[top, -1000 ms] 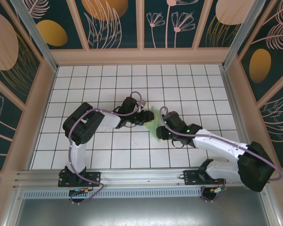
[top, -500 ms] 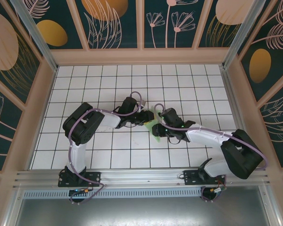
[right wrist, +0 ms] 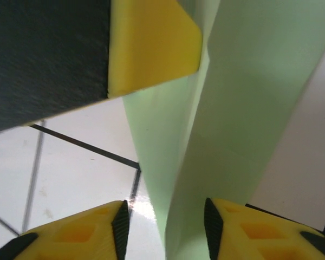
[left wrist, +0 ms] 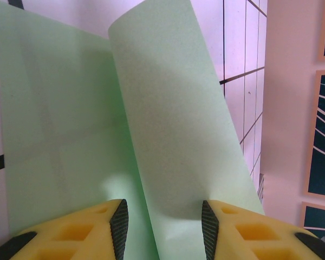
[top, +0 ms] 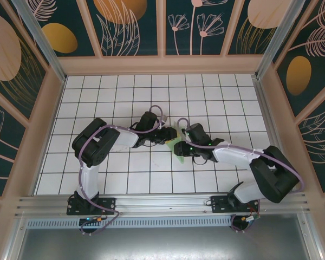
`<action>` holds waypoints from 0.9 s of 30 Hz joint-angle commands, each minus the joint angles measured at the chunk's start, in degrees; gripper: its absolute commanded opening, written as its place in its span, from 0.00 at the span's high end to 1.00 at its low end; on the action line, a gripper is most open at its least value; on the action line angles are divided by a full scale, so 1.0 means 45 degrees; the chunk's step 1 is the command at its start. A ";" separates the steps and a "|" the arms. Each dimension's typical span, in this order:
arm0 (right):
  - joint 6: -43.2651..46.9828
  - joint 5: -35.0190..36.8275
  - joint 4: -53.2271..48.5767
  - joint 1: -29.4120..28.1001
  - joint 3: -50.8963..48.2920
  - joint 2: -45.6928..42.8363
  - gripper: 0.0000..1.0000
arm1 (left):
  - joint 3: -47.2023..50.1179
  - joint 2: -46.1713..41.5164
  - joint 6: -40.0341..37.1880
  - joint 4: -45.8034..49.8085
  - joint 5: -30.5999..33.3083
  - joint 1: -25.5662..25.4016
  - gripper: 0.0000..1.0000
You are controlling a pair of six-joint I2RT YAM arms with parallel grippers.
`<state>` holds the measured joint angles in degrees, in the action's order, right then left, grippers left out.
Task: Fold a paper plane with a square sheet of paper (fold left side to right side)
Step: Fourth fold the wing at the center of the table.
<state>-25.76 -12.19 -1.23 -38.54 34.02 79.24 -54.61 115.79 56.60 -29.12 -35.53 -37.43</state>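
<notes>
The square sheet of paper (top: 178, 147) is pale mint green and lies partly folded on the tiles between my two grippers. In the left wrist view one flap of the paper (left wrist: 168, 108) curls up over the flat half and runs between my fingers. My left gripper (left wrist: 162, 216) stands open around that flap, pads apart, and it sits at the paper's left side (top: 167, 136). My right gripper (right wrist: 163, 216) is open too, straddling the raised fold of the paper (right wrist: 249, 108) from the right (top: 183, 145). The left gripper's yellow finger (right wrist: 151, 49) shows close ahead in the right wrist view.
The floor is white tile with black grid lines (top: 141, 92), ringed by a wooden rim (top: 162, 65) and patterned walls. Both arms' forearms meet at mid-table; the right arm's elbow (top: 271, 170) bends near the right rim. A metal rail (top: 162, 203) runs along the near edge.
The right gripper's jaws have widened and it has shifted slightly left over the paper. The right arm's elbow has swung inward. Less of the paper shows from above. The left arm has stayed put.
</notes>
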 commanded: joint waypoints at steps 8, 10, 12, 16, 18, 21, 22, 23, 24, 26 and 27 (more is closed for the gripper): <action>-0.0930 -0.4696 0.3489 0.3434 -0.1548 -0.1857 0.49 | -0.0091 0.0430 -0.0328 0.0729 0.0444 -0.0018 0.56; -0.1224 -0.5047 0.4076 0.3910 -0.1652 -0.1764 0.52 | -0.0111 0.0431 -0.0331 0.0729 0.0446 -0.0014 0.56; -0.1129 -0.4833 0.3914 0.4067 -0.1429 -0.1459 0.55 | -0.0111 0.0458 -0.0326 0.0720 0.0453 -0.0008 0.56; -0.1097 -0.4998 0.4142 0.4063 -0.1240 -0.0798 0.59 | -0.0092 0.0440 -0.0302 0.0705 0.0464 -0.0013 0.56; -0.1248 -0.5236 0.4501 0.3987 -0.1220 -0.0522 0.58 | -0.0091 0.0441 -0.0302 0.0710 0.0466 -0.0019 0.56; -0.1229 -0.5174 0.4558 0.3881 -0.1130 -0.0197 0.59 | -0.0091 0.0431 -0.0301 0.0691 0.0473 -0.0022 0.56; -0.1244 -0.5210 0.4650 0.3850 -0.1134 -0.0107 0.59 | -0.0091 0.0431 -0.0307 0.0693 0.0457 -0.0006 0.56; -0.1267 -0.5222 0.4739 0.3803 -0.1100 -0.0002 0.59 | -0.0091 0.0428 -0.0298 0.0691 0.0461 -0.0021 0.56; -0.1278 -0.5226 0.4783 0.3765 -0.1049 0.0116 0.59 | -0.0091 0.0440 -0.0311 0.0710 0.0455 -0.0007 0.56; -0.1247 -0.5184 0.4819 0.3684 -0.0930 0.0365 0.59 | -0.0072 0.0430 -0.0312 0.0684 0.0471 -0.0022 0.56; -0.1270 -0.5202 0.4896 0.3641 -0.0883 0.0484 0.59 | -0.0072 0.0441 -0.0312 0.0691 0.0469 -0.0016 0.56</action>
<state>-30.98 -34.24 17.72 -21.50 28.27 80.07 -54.83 115.79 56.58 -28.69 -35.51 -37.43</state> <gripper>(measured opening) 0.414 0.440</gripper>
